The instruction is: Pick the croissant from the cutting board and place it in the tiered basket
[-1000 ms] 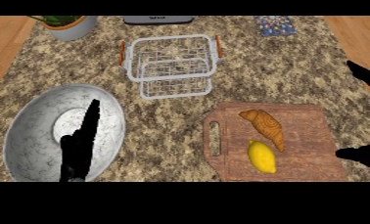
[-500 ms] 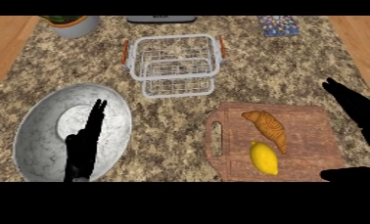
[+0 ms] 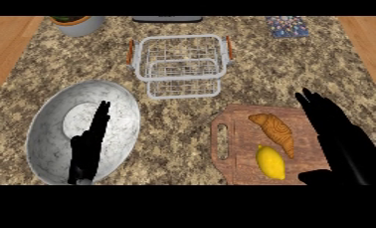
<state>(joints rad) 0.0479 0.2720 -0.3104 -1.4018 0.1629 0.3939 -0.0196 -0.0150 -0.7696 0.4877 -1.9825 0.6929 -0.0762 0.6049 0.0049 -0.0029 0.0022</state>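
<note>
Well, counter [image 3: 180, 122]: speckled granite in brown, beige and black, with a strip of pale wood along its left and right sides.
Cutting board [image 3: 238, 171]: reddish-brown wood with visible grain, a rounded rectangle with a slot handle cut in its left end. It lies at the counter's near right corner and carries two things.
Croissant [image 3: 273, 130]: golden-brown, ridged and tapering to both ends. It lies slantwise on the far half of the cutting board, untouched, well apart from the basket.
Lemon [image 3: 270, 162]: smooth, yellow and oval with pointed tips, on the near half of the board, just beside the croissant's near end.
Tiered basket [image 3: 180, 77]: white wire mesh in two rectangular tiers, the upper one wider, with an orange grip on each side. It stands at the middle of the counter toward the far edge, and the granite shows through its mesh.
Bowl [image 3: 51, 122]: round and wide, mottled grey with a dull metal look and a paler flat bottom, at the near left corner.
Left hand [image 3: 88, 147]: black, fingers straight and held together, pointing to the far edge. It shows over the bowl and holds nothing.
Right hand [image 3: 336, 140]: black, fingers straight, thumb spread apart toward the near edge. It shows over the board's right end, near the croissant but apart from it, grasping nothing.
Pot [image 3: 77, 24]: grey and round with green leaves in it, at the far left corner.
Patterned item [image 3: 286, 26]: small, blue and flat, at the far right; what it is I cannot tell.
Dark object [image 3: 167, 19]: a flat black shape at the middle of the far edge, mostly cut off.
</note>
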